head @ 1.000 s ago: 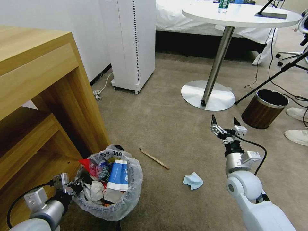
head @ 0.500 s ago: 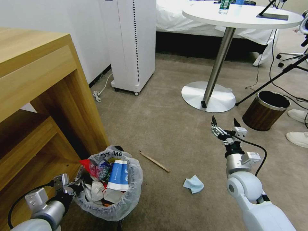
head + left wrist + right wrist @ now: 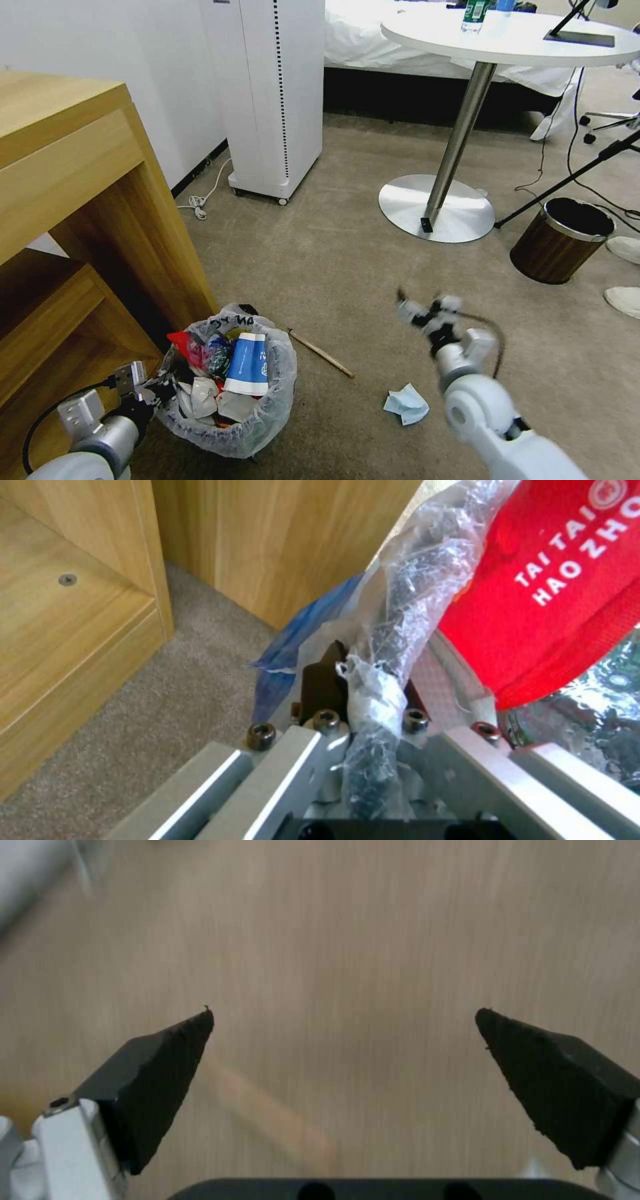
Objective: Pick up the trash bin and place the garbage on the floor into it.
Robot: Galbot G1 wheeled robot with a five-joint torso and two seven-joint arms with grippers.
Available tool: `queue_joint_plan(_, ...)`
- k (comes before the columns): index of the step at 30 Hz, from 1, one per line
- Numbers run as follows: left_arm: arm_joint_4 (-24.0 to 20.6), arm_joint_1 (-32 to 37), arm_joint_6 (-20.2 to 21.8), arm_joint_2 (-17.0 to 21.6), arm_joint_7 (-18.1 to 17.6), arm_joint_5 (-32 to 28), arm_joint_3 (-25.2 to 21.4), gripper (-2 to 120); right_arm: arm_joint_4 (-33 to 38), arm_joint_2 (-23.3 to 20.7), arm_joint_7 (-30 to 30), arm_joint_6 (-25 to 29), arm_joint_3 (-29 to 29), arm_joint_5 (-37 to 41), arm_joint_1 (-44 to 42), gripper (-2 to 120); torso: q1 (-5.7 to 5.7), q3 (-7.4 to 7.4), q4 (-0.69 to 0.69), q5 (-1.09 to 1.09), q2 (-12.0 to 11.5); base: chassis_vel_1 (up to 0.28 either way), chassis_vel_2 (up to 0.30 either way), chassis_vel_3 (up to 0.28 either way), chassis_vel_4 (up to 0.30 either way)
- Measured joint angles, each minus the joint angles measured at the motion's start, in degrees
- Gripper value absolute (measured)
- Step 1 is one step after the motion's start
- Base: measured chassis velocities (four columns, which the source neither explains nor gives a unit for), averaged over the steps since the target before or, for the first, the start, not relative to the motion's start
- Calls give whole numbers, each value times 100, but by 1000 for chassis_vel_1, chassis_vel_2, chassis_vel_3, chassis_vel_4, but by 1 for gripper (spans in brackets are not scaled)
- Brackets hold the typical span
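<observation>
Two items of litter remain on the beige carpet (image 3: 347, 267): a wooden stick (image 3: 321, 353) and a blue mask (image 3: 407, 404), both below our right gripper (image 3: 427, 310), which hangs over them with jaws wide apart. We judge a hurried descent could miss the thin stick. Our left gripper (image 3: 363, 700) is clamped on the trash bin (image 3: 230, 390) bag rim; the thin plastic may tear.
</observation>
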Motion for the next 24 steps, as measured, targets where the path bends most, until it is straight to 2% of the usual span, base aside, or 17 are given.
queue_joint_plan(1,0,-13,-2,1,1,-3,-9,0,-26,-40,178,-312,-168,166,-17,100,0,0,-1,1,0,0,0,0,0)
queue_joint_plan(3,0,-19,-4,1,1,-7,-14,0,-57,-59,263,-412,-253,204,-20,100,0,0,-1,2,0,0,0,0,0)
queue_joint_plan(4,0,-27,-6,3,1,-23,-32,0,-137,-140,472,-609,-497,274,-49,100,0,0,-1,4,0,0,0,0,0)
queue_joint_plan(5,0,-44,-7,0,1,-53,-58,0,-266,-427,555,-943,-893,210,-201,100,0,0,-1,1,0,0,0,0,0)
queue_joint_plan(9,-9,9,30,16,-27,-73,-65,0,-317,-726,430,-934,-1221,-134,-367,100,0,0,-2,1,0,0,0,0,0)
queue_joint_plan(14,-126,140,152,105,-102,-167,-88,0,-317,-808,332,-755,-1256,-340,-405,100,0,0,-1,2,0,0,0,0,0)
queue_joint_plan(16,-255,349,246,300,-128,-301,-136,0,-343,-849,212,-594,-1232,-522,-395,100,0,0,-1,2,0,0,0,0,0)
queue_joint_plan(24,-347,605,291,530,-196,-473,-146,0,-396,-918,-46,-511,-1232,-874,-392,98,0,1,-1,2,0,0,0,0,0)
